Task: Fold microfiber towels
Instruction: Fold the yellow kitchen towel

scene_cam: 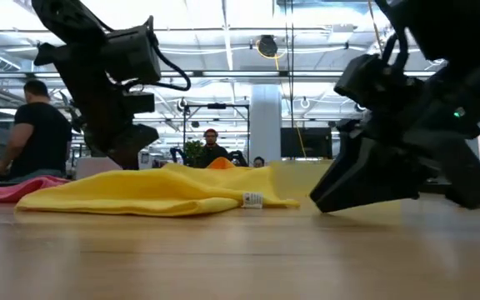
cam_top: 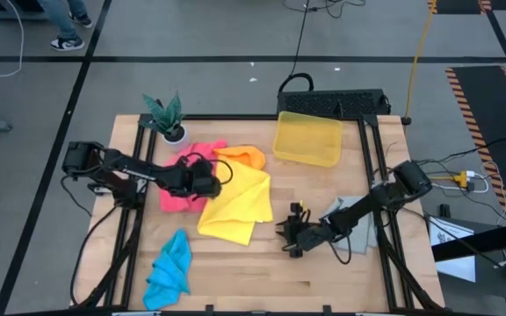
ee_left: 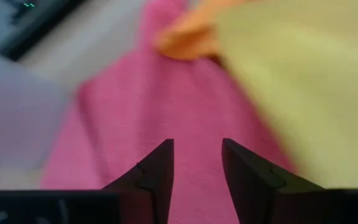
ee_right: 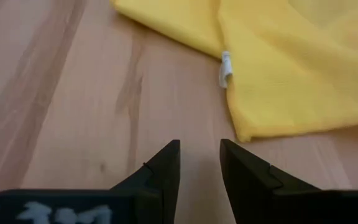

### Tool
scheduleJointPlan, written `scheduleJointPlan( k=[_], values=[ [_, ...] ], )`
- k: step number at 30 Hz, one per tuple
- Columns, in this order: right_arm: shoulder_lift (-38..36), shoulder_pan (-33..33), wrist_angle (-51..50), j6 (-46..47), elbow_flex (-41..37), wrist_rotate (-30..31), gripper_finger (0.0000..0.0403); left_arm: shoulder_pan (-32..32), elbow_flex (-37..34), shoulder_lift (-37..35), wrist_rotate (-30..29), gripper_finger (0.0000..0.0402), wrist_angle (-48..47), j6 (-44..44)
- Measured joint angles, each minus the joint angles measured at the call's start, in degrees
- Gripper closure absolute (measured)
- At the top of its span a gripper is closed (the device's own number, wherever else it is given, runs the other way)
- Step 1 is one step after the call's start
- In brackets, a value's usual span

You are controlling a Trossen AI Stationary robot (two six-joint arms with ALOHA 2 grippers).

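Note:
A yellow towel (cam_top: 235, 204) lies spread at the table's middle, its left edge over a pink towel (cam_top: 181, 180). An orange towel (cam_top: 246, 156) sits bunched at its far edge. A blue towel (cam_top: 169, 268) lies crumpled near the front left, and a grey towel (cam_top: 358, 218) lies under my right arm. My left gripper (ee_left: 197, 144) stands open just over the pink towel (ee_left: 154, 106), beside the yellow one (ee_left: 291, 81). My right gripper (ee_right: 199, 144) is open low over bare wood, a little short of the yellow towel's near right corner (ee_right: 247, 127).
A translucent yellow bin (cam_top: 307, 138) stands at the far middle and a small potted plant (cam_top: 167, 118) at the far left. Bare wood lies along the front edge between the blue towel and my right gripper (cam_top: 285, 235). People stand in the room beyond.

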Motion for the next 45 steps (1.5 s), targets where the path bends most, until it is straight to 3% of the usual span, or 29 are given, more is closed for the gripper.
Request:
scheduleJointPlan(
  k=[4, 8, 10, 16, 20, 24, 27, 33, 39, 45],
  values=[
    [-0.1, -1.8, -1.9, -2.7, 1.2, 0.1, 0.0298, -5.0, 0.0, 0.0, 5.5, 0.0282, 2.7, 2.3],
    [-0.3, -3.4, -2.1, -6.8, 2.1, -0.4, 0.0298, -10.6, -0.7, 0.0, 5.7, 0.029, 8.6, 3.1],
    [-0.3, -4.9, -2.1, -8.1, 2.1, -3.4, 0.0298, -12.5, -2.3, 0.1, 5.6, 0.0292, 13.6, 4.9],
    [0.0, -8.3, -2.2, -9.4, 2.2, -6.4, 0.0305, -14.7, -8.2, 0.1, 5.3, 0.0295, 22.3, 4.9],
    [0.0, -9.6, -2.0, -11.8, 2.2, -9.0, 0.0339, -14.8, -8.8, 0.0, 3.2, 0.0295, 18.5, 2.1],
    [0.0, -9.8, -3.0, -11.2, 2.2, -9.0, 0.0393, -15.5, -7.9, -0.5, -5.3, 0.0295, 16.2, -1.0],
    [0.0, -8.1, -3.0, -9.8, 2.2, -8.5, 0.0393, -16.2, -7.8, -0.5, -6.9, 0.0295, 18.0, 0.7],
    [-2.5, -1.9, -6.4, -5.3, 2.0, -8.8, 0.04, -18.6, -7.7, 0.3, 2.3, 0.0295, 21.6, 5.0],
    [-7.1, 4.3, -6.8, -3.9, 2.1, -3.6, 0.0401, -20.4, -7.8, 7.1, 5.0, 0.0295, 30.3, 7.1],
    [-12.1, 6.9, -10.2, -2.5, 2.1, -1.2, 0.0401, -19.1, -7.5, 19.1, 11.5, 0.0295, 56.0, 17.5]
  ],
)
